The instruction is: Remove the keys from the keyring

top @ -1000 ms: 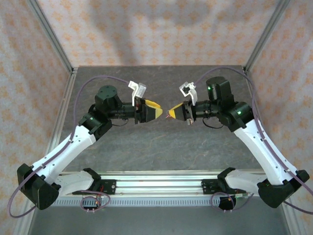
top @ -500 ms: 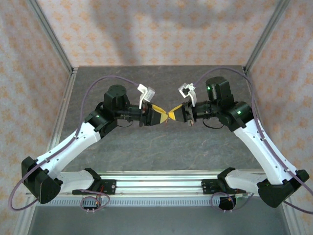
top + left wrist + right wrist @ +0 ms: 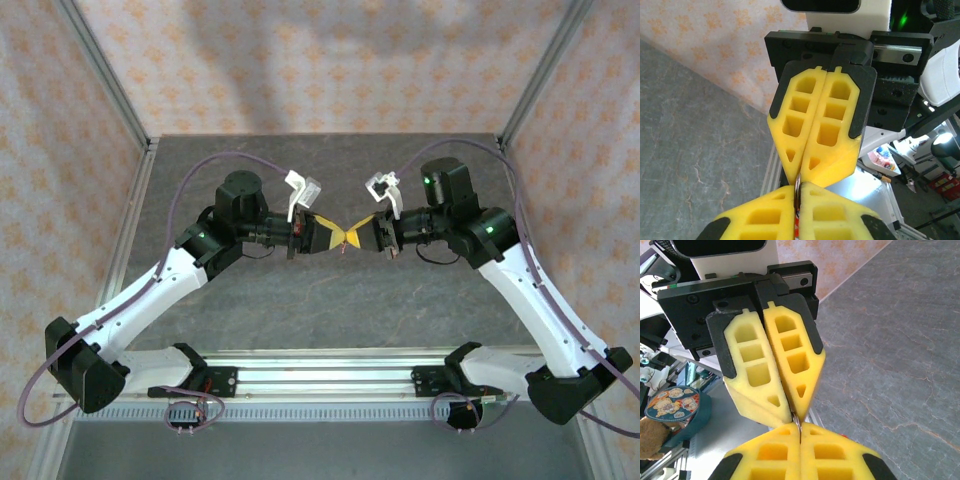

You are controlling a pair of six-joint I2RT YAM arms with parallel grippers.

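Spreading across the whole enclosure floor, the grey stone-patterned surface [image 3: 300, 310] carries nothing directly. The left arm [image 3: 150, 290] rises from the near left corner and the right arm [image 3: 530, 290] from the near right corner. Both lean inward until they meet in the air above the middle of the surface, somewhat toward its far edge. The left gripper [image 3: 340, 236] and the right gripper [image 3: 354, 233] face each other tip to tip, their yellow points touching. Each gripper's jaws are pressed together with almost no gap. Both wrist views show the thin metal loop of the keyring [image 3: 797, 195] pinched between the two pairs of tips, running from one narrow seam into the other. A sliver of red shows deep in the left gripper's seam. The keys are too small or too hidden to make out.
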